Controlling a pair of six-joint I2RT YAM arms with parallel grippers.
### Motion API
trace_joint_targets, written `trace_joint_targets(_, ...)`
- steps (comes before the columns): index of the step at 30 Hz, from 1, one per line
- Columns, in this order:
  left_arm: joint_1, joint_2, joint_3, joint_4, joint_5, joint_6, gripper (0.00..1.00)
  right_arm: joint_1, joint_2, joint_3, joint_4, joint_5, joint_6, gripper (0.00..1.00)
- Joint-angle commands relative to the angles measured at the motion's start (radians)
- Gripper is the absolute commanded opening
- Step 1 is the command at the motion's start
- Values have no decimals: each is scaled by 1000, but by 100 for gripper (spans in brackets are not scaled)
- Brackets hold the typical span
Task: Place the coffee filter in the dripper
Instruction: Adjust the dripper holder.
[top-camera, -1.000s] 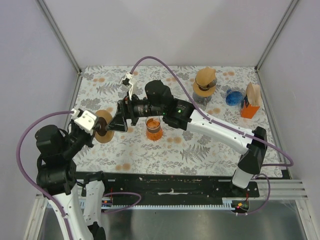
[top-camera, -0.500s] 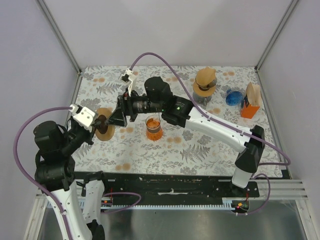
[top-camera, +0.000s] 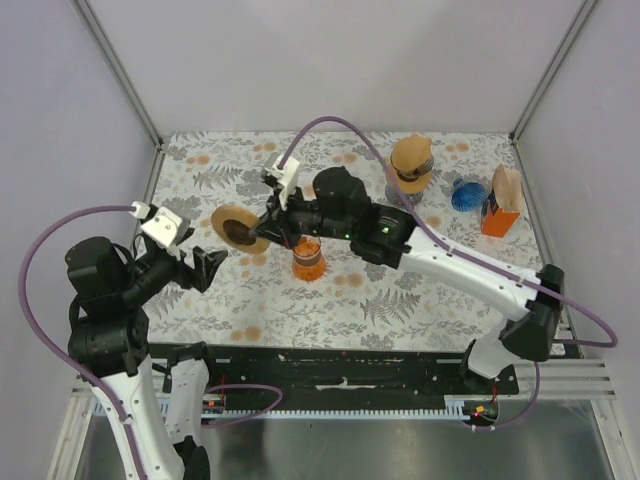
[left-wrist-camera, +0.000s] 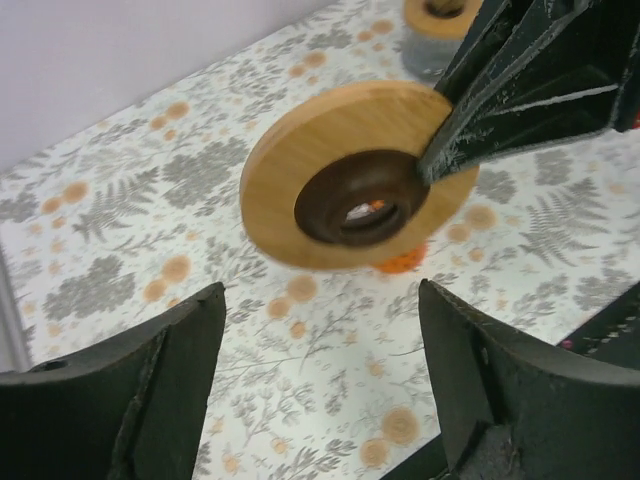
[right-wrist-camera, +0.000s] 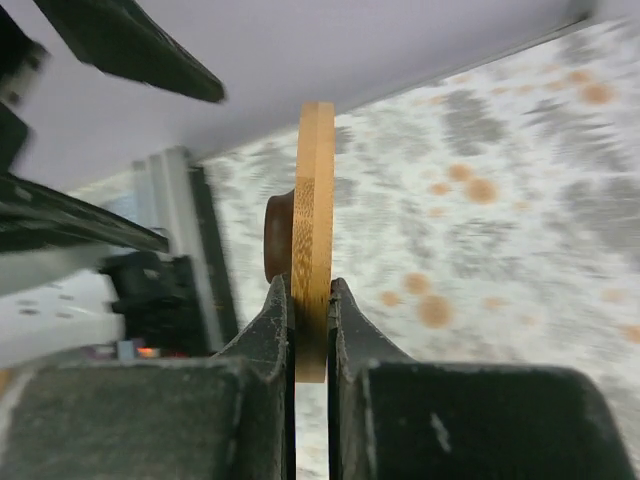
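Observation:
A round wooden disc with a dark brown cup in its middle (top-camera: 238, 226), by its look the dripper, hangs in the air over the left of the table. My right gripper (top-camera: 264, 226) is shut on its rim; its jaws (right-wrist-camera: 311, 300) pinch the disc (right-wrist-camera: 316, 200) edge-on. My left gripper (top-camera: 210, 266) stands open just below and to the left, apart from the disc (left-wrist-camera: 330, 160), with nothing between its fingers (left-wrist-camera: 320, 292). A tan folded paper, likely the coffee filter (top-camera: 506, 186), stands in an orange holder at the right.
An orange glass vessel (top-camera: 308, 260) stands under the right arm, beside the held disc. At the back stand a second wooden-topped brown piece on a glass (top-camera: 411, 165) and a blue object (top-camera: 465, 195). Grey walls close in the flowered table (top-camera: 400, 300).
The disc passed from my left gripper to my right. The left gripper opened and stayed nearly in place. The right gripper shut on the rim and carried the disc slightly up and right.

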Motion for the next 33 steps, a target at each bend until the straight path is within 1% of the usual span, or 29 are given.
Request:
trace_joint_targets(1,-1,78,101,28,192,-188,85,-2,-221,-144,139,306,-489,0)
trace_joint_targets(3,-2,124,123,55,273,-285,85,0,-307,-265,281,342,-677,0)
trace_joint_targets(6,-1,210,123,188,370,-553,86,4,-417,-485,534,328,-995,0)
trace_joint_targets(7,-1,237,123,236,402,-631,87,6,-439,-542,603,314,-1090,0)
trace_joint_targets(8,-1,260,121,279,453,-679,88,6,-453,-594,671,305,-1206,0)
trace_joint_targets(10,-2,296,123,346,489,-735,88,13,-462,-655,766,306,-1353,0)
trace_joint_targets(13,-4,322,98,466,499,-826,89,39,-444,-686,852,348,-1515,0)
trace_joint_targets(15,-10,343,63,601,533,-963,90,55,-419,-709,945,377,-1626,0)
trace_joint_targets(17,-28,354,14,771,536,-1102,90,70,-390,-723,1036,407,-1733,0)
trace_joint_targets(18,-45,359,-2,819,529,-1130,90,79,-376,-726,1070,415,-1781,0)
trace_joint_targets(20,-91,379,-22,844,518,-1158,91,93,-358,-728,1087,421,-1844,0)
trace_joint_targets(24,-197,420,-41,862,475,-1192,91,115,-332,-728,1073,427,-1884,0)
trace_joint_targets(28,-220,437,-71,877,443,-1215,91,145,-293,-725,1124,454,-1927,0)
trace_joint_targets(30,-228,445,-80,893,427,-1224,77,158,-278,-714,1121,448,-1932,0)
trace_joint_targets(32,-229,448,-84,909,426,-1238,54,164,-269,-706,1107,444,-1933,0)
trace_joint_targets(33,-229,449,-89,922,426,-1250,49,165,-264,-705,1107,444,-1936,0)
